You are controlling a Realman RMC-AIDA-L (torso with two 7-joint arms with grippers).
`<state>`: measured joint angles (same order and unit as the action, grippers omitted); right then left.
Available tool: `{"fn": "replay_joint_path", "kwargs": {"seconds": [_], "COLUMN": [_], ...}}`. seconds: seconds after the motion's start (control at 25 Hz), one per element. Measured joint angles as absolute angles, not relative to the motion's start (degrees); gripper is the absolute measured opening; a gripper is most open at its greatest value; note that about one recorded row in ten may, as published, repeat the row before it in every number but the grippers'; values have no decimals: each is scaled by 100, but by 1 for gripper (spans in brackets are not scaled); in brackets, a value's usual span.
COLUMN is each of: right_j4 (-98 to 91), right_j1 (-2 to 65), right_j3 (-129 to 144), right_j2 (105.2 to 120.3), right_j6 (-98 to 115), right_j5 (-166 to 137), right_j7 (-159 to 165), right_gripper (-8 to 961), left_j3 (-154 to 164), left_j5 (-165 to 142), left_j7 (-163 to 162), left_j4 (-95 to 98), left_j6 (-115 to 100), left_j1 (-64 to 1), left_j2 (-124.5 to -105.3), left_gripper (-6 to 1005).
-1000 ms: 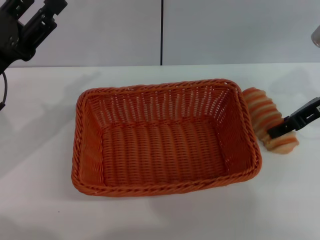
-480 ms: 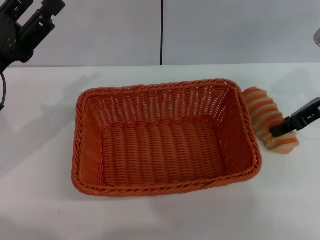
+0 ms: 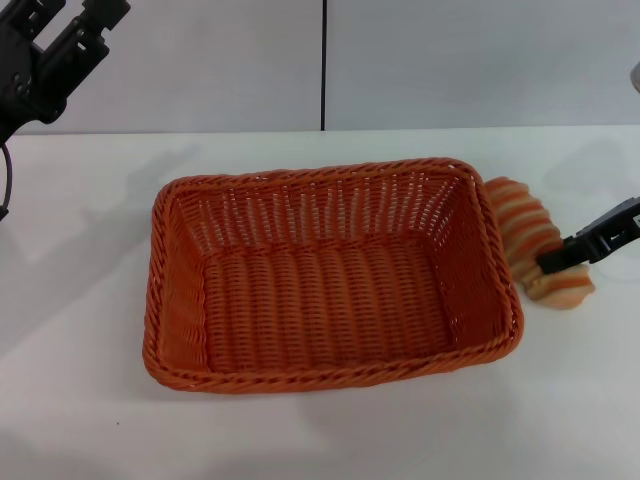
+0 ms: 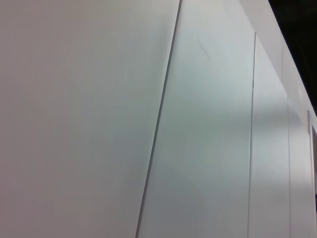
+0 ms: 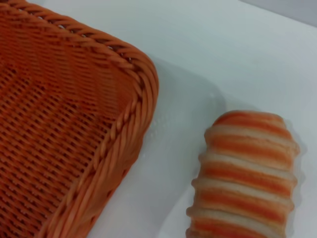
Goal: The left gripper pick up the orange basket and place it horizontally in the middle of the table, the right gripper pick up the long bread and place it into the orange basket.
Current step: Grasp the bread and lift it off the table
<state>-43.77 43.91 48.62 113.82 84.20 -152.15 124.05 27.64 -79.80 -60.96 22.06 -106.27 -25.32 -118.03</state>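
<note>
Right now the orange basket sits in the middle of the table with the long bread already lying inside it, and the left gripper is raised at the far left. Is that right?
Not quite. The long bread is not inside the orange basket; it lies on the table just outside the basket's right end, with the right gripper at it, as the head view shows. The basket is mid-table and the left gripper is raised at far left.

Basket (image 3: 330, 275): large, rectangular, orange wicker, braided rim, sloping sides; upright, long side across mid-table (image 3: 90, 400), nothing inside. Bread (image 3: 535, 240): oblong tan loaf, ridged top striped orange-brown and cream; lies on table just beside basket's right end, outside it, stripes up. Near end partly hidden behind black finger. Wrist view: narrow strip of table between bread (image 5: 245, 173) and basket rim (image 5: 143, 94).
</note>
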Motion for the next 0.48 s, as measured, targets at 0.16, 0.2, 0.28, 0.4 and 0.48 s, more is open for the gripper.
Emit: {"fn": "replay_joint_path", "kwargs": {"seconds": [0.16, 0.2, 0.28, 0.4, 0.48], "right_j4": [-4385, -4386, -4388, -4431, -4441], "right_j1": [4369, 4363, 4347, 4306, 4295], "right_j3": [4860, 4860, 4860, 4857, 4854], "right_j2": [11382, 11382, 11382, 11382, 11382], "right_j6": [8420, 8420, 8420, 8422, 8422], "right_j5": [-15213, -15213, -15211, -15197, -15196], "right_j7": [12404, 12404, 12403, 12401, 12401], "right_gripper": [361, 355, 338, 303, 287], "left_j3": [2756, 2754, 2752, 2756, 2758], "left_j5": [-7980, -7980, -7980, -7980, -7977], "left_j7": [-6148, -6162, -6166, -6168, -6169], "left_j4": [2206, 2205, 2206, 2206, 2205], "left_j6": [-10627, -10627, -10626, -10625, -10625], "left_j1": [-2554, -2562, -2569, -2575, -2575], "left_j2": [-11803, -11800, -11799, -11798, -11796], "left_gripper": [648, 648, 648, 648, 648]}}
